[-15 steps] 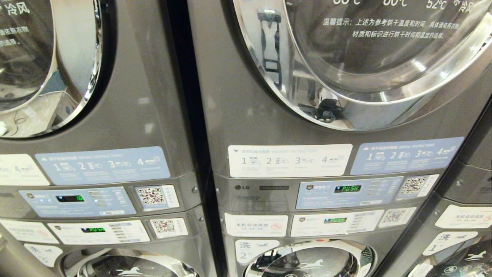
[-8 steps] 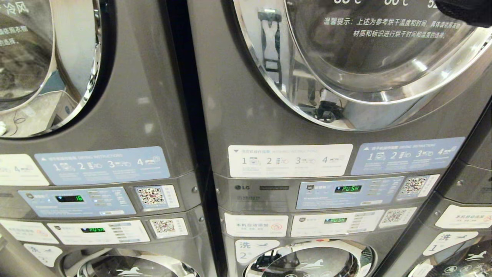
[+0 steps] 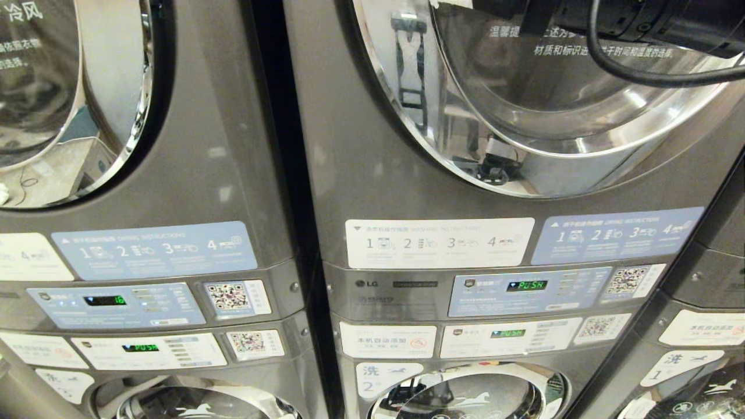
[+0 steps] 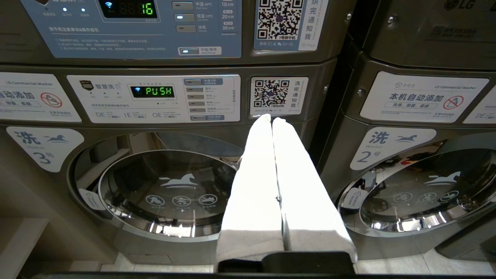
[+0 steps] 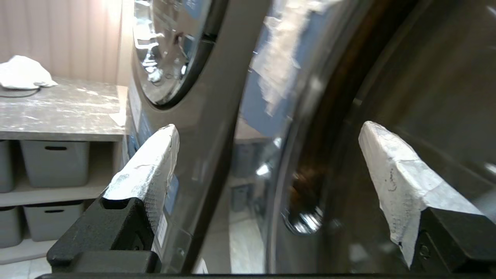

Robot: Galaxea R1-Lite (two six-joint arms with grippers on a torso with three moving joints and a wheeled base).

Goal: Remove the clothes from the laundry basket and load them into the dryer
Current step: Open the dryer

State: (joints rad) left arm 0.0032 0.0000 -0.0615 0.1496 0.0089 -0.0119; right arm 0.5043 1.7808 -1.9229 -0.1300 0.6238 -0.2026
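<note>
Right wrist view, right claw [image 5: 267,162] spread wide, empty, beside dryer door [image 5: 348,116], left claw [image 4: 271,121] closed, empty.

Two stacked machines [image 3: 465,174] partly visible, perhaps a third at the edge; four QR stickers [image 3: 230,295].

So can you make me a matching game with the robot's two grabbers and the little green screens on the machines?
Things:
1. left end effector
2. right end effector
3. display on the left machine's upper panel
4. display on the middle machine's upper panel

States:
A. reads PUSH
B. fingers wide apart
C. reads 16
D. fingers pressed together

Pairs: 1-D, 2-B, 3-C, 4-A
</note>
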